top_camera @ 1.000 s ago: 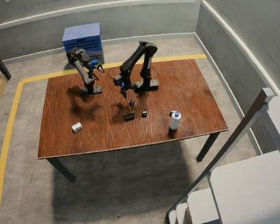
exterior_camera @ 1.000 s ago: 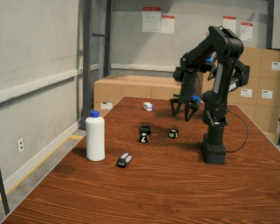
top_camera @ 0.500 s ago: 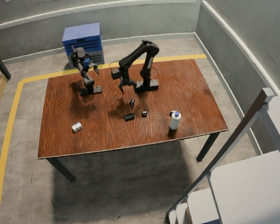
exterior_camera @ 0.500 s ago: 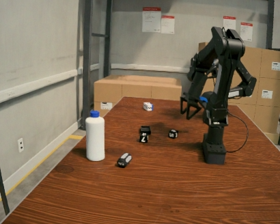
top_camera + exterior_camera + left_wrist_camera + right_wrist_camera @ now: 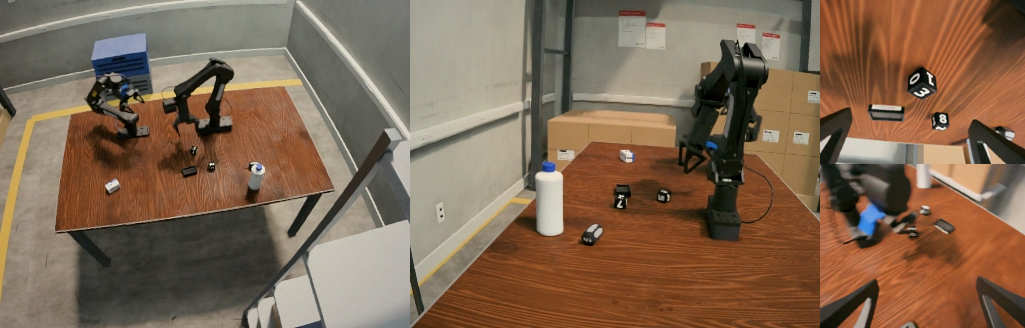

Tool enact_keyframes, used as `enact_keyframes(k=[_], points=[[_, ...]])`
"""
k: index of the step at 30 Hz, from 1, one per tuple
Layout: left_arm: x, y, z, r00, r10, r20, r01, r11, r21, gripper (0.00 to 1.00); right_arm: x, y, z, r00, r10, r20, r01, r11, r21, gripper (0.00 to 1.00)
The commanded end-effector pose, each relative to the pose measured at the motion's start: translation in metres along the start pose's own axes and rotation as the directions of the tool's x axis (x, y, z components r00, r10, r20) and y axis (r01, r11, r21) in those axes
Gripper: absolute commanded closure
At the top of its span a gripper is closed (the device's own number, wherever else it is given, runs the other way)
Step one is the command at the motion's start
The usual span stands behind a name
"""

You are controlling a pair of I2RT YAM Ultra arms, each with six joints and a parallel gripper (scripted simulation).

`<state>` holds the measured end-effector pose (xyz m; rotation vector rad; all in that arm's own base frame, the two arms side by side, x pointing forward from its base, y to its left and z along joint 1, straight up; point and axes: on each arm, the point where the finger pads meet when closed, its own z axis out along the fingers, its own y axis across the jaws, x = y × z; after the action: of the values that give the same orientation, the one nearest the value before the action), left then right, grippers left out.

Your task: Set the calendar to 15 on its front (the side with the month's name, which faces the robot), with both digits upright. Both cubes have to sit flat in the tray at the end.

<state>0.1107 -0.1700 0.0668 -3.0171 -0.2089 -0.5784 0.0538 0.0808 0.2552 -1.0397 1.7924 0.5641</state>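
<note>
The black tray [image 5: 189, 171] [image 5: 623, 190] [image 5: 886, 113] [image 5: 944, 226] sits unfilled on the table [image 5: 150, 200] [image 5: 635, 280] [image 5: 875, 44] [image 5: 930, 263]. Just beside it we see one cube [image 5: 211, 166] [image 5: 621, 202] [image 5: 940, 121] [image 5: 925, 210]; the other cube [image 5: 194, 150] [image 5: 664, 195] [image 5: 922, 83] [image 5: 913, 233] lies near, showing 0, 1 and 3 to the left wrist camera. Our left gripper [image 5: 185, 126] [image 5: 684, 168] [image 5: 913, 120] [image 5: 903, 224] hangs above the table, fingers wide apart. Our right gripper [image 5: 137, 104] [image 5: 926, 282] also has its fingers spread, holding nothing. Farther out stand a white bottle [image 5: 255, 178] [image 5: 549, 205] [image 5: 924, 176] and, well apart from it, a white block [image 5: 112, 186] [image 5: 627, 156].
</note>
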Motion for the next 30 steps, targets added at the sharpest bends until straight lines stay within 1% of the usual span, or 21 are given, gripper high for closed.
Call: enact_keyframes(k=[1,3,4,11,14,16,17,22,23,25,26,28,30], points=[[0.001,-0.005,-0.004,0.999,0.026,-0.023,-0.026,1.000,-0.008,0.00,0.011,0.008,0.000,1.000,-0.029,-0.001,0.029,0.995,-0.097,0.00],[0.001,-0.005,-0.004,0.999,0.028,-0.024,-0.029,1.000,-0.010,0.00,0.011,0.013,-0.001,0.998,-0.054,0.009,0.055,0.987,-0.152,0.00],[0.001,-0.005,-0.004,0.999,0.028,-0.024,-0.028,1.000,-0.010,0.00,0.011,0.014,-0.001,0.998,-0.057,0.011,0.058,0.986,-0.159,0.00],[0.001,-0.005,-0.004,0.999,0.027,-0.024,-0.027,1.000,-0.010,0.00,0.011,0.014,-0.001,0.998,-0.057,0.011,0.058,0.986,-0.159,0.00],[0.003,-0.006,-0.005,0.999,-0.038,-0.023,0.038,0.999,0.003,0.00,0.011,0.014,-0.001,0.998,-0.057,0.011,0.058,0.986,-0.159,0.00],[0.004,-0.006,-0.006,0.992,-0.123,-0.012,0.123,0.992,0.020,0.00,0.011,0.014,-0.001,0.998,-0.057,0.011,0.058,0.986,-0.159,0.00],[0.005,-0.007,-0.004,0.986,-0.166,-0.013,0.167,0.985,0.047,0.00,0.011,0.014,-0.001,0.998,-0.057,0.011,0.058,0.986,-0.159,0.00],[0.011,-0.010,-0.001,0.914,-0.404,-0.025,0.403,0.903,0.151,0.00,0.011,0.014,-0.001,0.998,-0.059,0.011,0.060,0.985,-0.159,0.00],[0.012,-0.010,-0.001,0.896,-0.442,-0.030,0.441,0.882,0.168,0.00,0.005,0.014,-0.003,0.998,-0.059,0.026,0.062,0.985,-0.161,0.00],[0.012,-0.010,-0.001,0.896,-0.442,-0.030,0.441,0.882,0.168,0.00,0.005,0.014,-0.003,0.998,-0.059,0.026,0.062,0.985,-0.161,0.00],[0.013,-0.011,-0.001,0.876,-0.482,-0.037,0.480,0.858,0.184,0.00,0.005,0.014,-0.003,0.998,-0.059,0.026,0.062,0.985,-0.161,0.00],[0.017,-0.012,0.001,0.814,-0.578,-0.058,0.575,0.786,0.228,0.00,0.005,0.014,-0.003,0.998,-0.059,0.026,0.062,0.985,-0.161,0.00],[0.020,-0.012,0.002,0.762,-0.643,-0.078,0.638,0.725,0.258,0.00,0.005,0.014,-0.003,0.998,-0.059,0.026,0.062,0.985,-0.161,0.00]])
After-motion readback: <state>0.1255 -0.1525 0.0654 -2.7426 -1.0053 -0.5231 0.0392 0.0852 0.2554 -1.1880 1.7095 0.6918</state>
